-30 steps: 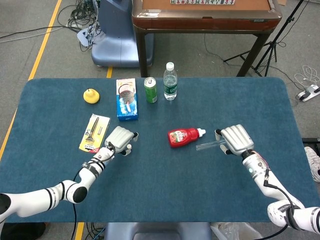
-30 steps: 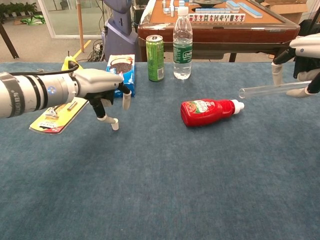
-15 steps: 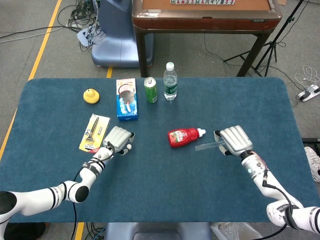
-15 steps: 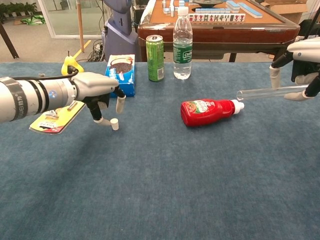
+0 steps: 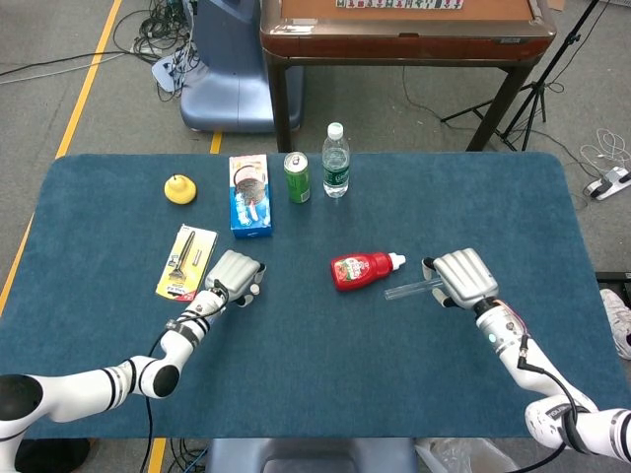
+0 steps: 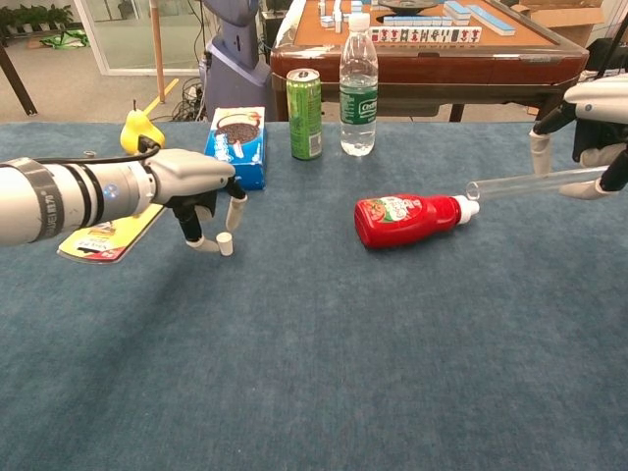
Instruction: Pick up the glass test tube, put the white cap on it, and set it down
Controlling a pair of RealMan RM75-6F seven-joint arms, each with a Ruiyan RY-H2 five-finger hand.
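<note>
The glass test tube point(image 5: 407, 289) point(image 6: 525, 183) is lifted off the table and lies nearly level, its open end pointing left over the ketchup bottle's nozzle. My right hand point(image 5: 463, 277) point(image 6: 597, 118) grips its right end, at the right edge of the chest view. The small white cap point(image 6: 225, 243) point(image 5: 253, 291) lies on the blue cloth at the left. My left hand point(image 5: 237, 271) point(image 6: 191, 182) hangs over it with fingers curled down. The thumb tip touches the cap's left side, while one finger stays above it and apart.
A red ketchup bottle point(image 5: 363, 269) lies between the hands. Behind stand a green can point(image 5: 297, 177), a water bottle point(image 5: 336, 161) and a blue snack box point(image 5: 249, 195). A yellow card with a tool point(image 5: 186, 260) and a yellow pear-shaped toy point(image 5: 179, 188) lie left.
My left hand has come down and drawn back slightly over the cap, which has stayed in place. The right hand and tube have barely shifted.
</note>
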